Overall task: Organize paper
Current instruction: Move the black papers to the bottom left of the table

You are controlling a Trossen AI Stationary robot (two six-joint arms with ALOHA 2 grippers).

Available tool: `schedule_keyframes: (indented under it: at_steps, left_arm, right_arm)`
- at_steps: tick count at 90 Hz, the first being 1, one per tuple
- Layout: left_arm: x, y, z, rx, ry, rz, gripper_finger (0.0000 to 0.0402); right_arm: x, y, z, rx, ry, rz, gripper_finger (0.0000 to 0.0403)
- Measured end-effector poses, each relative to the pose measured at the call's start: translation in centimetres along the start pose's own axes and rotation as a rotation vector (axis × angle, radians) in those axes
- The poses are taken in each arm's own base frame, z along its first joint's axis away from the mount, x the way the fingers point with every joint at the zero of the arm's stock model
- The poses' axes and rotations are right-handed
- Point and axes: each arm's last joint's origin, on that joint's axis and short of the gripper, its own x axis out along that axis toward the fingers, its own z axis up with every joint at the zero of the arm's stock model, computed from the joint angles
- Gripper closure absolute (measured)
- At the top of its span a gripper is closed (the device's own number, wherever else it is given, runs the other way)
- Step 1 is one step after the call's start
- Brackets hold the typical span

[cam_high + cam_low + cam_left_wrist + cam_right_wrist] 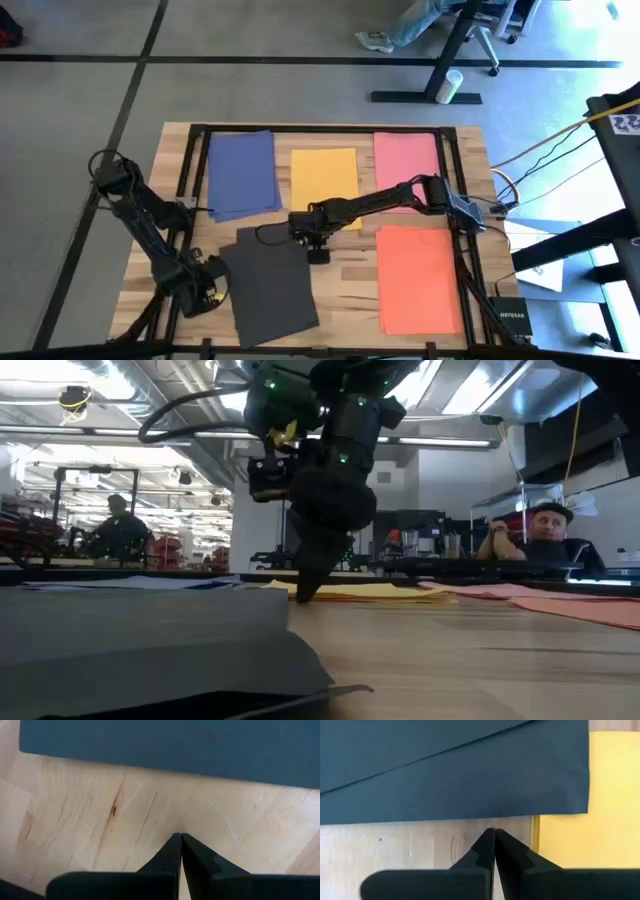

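Note:
Five stacks of paper lie flat on the wooden table: navy blue [240, 174], yellow [324, 184] and pink [407, 158] along the far side, orange [420, 278] near right, dark grey [268, 286] near left. The dark grey paper [470, 775] shows two layers lying askew. My right gripper [318, 255] is shut, pointing down at bare wood [445, 845] between the dark grey paper's corner and the yellow stack [590, 810]. Whether its tips [300, 597] touch the wood I cannot tell. My left gripper [180, 837] is shut over bare wood beside the dark grey paper's left edge [165, 747].
A black frame rail [187, 180] runs around the table's left, far and right sides. A black box [517, 322] and cables [505, 190] sit at the right edge. People [545, 535] sit in the room beyond the table. Bare wood [345, 275] lies between the dark grey and orange stacks.

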Motion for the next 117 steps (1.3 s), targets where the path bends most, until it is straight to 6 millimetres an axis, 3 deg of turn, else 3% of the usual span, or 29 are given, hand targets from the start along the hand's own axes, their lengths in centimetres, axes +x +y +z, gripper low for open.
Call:
schedule_keyframes:
  at_steps: [67, 117]
  left_arm:
    - [0.3, 1.3, 4.3, 0.052, -0.038, 0.069, 0.0402]
    - [-0.1, 2.0, 5.5, 0.079, -0.137, 0.096, 0.0402]
  right_arm:
    - [0.3, 0.3, 1.0, -0.004, -0.106, 0.088, 0.0403]
    - [0.4, 1.4, 1.0, -0.008, -0.107, 0.134, 0.0403]
